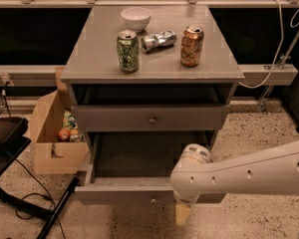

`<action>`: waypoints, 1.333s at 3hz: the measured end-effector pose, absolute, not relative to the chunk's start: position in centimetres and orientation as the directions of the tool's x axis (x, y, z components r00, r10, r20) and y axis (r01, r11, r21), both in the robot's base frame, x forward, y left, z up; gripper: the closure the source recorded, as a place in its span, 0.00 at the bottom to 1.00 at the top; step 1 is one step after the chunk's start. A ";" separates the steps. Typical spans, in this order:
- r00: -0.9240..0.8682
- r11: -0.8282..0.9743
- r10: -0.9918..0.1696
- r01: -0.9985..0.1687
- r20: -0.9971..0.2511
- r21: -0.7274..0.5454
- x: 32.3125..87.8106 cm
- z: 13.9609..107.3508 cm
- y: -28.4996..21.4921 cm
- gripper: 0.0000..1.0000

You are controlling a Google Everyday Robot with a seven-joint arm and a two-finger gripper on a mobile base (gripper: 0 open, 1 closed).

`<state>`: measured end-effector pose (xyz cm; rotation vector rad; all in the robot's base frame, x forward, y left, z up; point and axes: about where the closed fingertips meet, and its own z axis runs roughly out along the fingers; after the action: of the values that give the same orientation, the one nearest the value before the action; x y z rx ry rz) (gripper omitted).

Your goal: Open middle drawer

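We find the middle drawer [124,194] drawn well out of the cabinet [99,59], its front lying crosswise to the view. The gripper [183,213] hangs before that front, just right of the brass knob [153,199]; whether it is apart or closed we cannot tell

Dim, warm light. Speckled floor [249,138], pale with dark dots. In the middle, a grey cabinet [97,54], up against a long white rail [25,76]. Behind the rail, dark panels [35,34]. On the left, an open cardboard box [50,156] on the floor, just beside the cabinet, with fruit [64,134] inside. Further left, a black stand [5,138] and black cables [20,203] on the floor. On the right, a white cord [280,19] hanging down. Hand [183,214] low in front of the cabinet, near the floor.
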<state>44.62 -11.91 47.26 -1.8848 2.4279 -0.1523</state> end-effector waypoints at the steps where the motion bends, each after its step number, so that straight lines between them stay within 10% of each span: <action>1: -0.245 0.246 -0.969 -0.958 -0.028 -0.147 46.6 47.2 -13.1 0.00; 4: -0.262 0.268 -0.962 -0.960 -0.070 -0.080 48.3 42.9 -14.1 0.04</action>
<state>48.33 -14.15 42.88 -1.8401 2.4162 -0.0326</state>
